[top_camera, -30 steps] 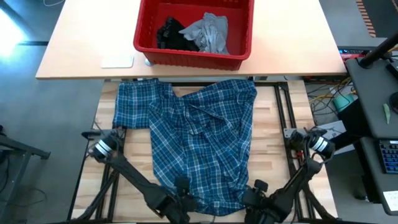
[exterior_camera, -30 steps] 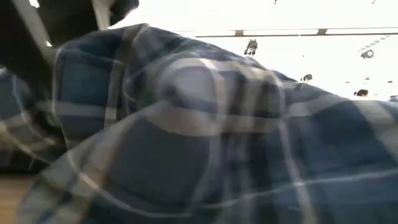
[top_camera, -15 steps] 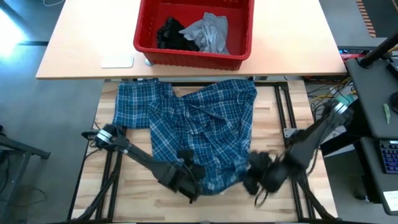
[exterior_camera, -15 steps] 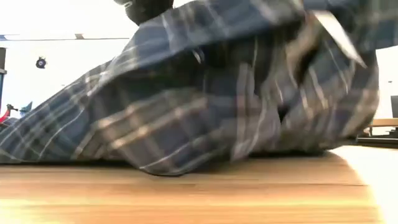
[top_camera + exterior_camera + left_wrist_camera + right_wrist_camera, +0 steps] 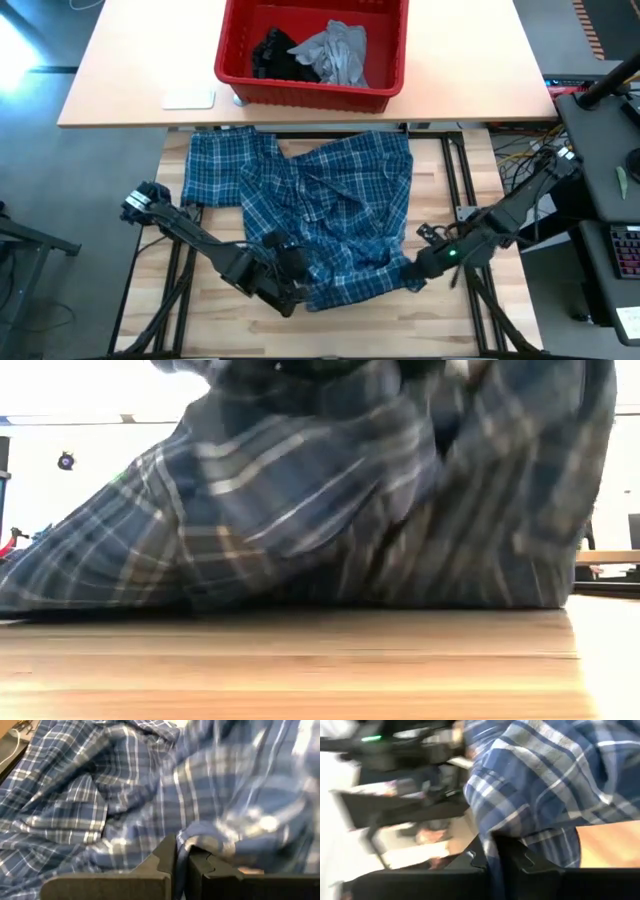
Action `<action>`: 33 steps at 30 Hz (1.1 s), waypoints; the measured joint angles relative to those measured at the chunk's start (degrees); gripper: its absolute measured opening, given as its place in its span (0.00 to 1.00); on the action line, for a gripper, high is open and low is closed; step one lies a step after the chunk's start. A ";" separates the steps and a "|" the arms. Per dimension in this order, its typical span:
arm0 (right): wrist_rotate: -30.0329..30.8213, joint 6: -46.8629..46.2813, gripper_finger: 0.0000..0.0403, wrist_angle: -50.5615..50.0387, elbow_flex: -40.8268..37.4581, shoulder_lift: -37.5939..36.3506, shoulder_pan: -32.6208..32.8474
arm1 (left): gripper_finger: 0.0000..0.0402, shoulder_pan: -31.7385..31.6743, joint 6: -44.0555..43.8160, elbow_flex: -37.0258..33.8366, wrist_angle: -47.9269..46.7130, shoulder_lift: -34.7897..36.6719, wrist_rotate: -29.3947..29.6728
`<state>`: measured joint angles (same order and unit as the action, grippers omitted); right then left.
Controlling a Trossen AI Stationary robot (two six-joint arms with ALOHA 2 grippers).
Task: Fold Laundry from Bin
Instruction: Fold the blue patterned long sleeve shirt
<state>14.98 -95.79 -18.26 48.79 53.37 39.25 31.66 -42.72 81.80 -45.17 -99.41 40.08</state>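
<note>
**Shirt Hem Pinched at Both Corners**

Wooden table [image 5: 470,190] boards were covered by the plaid shirt [image 5: 330,215]. Its near hem was pinched by the left gripper [image 5: 290,290] at 7 o'clock and the right gripper [image 5: 410,275] at 5 o'clock, likely so it could be folded evenly. At 12 o'clock, more laundry [image 5: 335,50] was left in the red bin [image 5: 310,92].

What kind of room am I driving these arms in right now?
Probably a robotics lab or workshop: the wooden table sits on a bare metal frame, loose cables trail beside it, and a keyboard lies on a neighbouring dark desk.
</note>
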 joint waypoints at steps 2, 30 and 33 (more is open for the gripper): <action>1.62 -1.23 0.09 0.44 -1.88 1.99 1.06 | 0.00 0.31 -0.13 -0.02 0.31 0.04 0.01; 6.92 -14.52 0.61 -15.36 13.73 31.93 16.09 | 0.13 12.31 -10.24 4.94 8.33 -0.36 -18.40; 9.55 -14.60 0.60 -26.81 16.30 30.49 14.40 | 0.19 14.86 -13.50 4.94 7.68 -0.36 -21.50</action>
<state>24.53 -110.39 -45.07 65.08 83.86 53.65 46.53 -56.22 86.74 -37.48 -99.77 18.58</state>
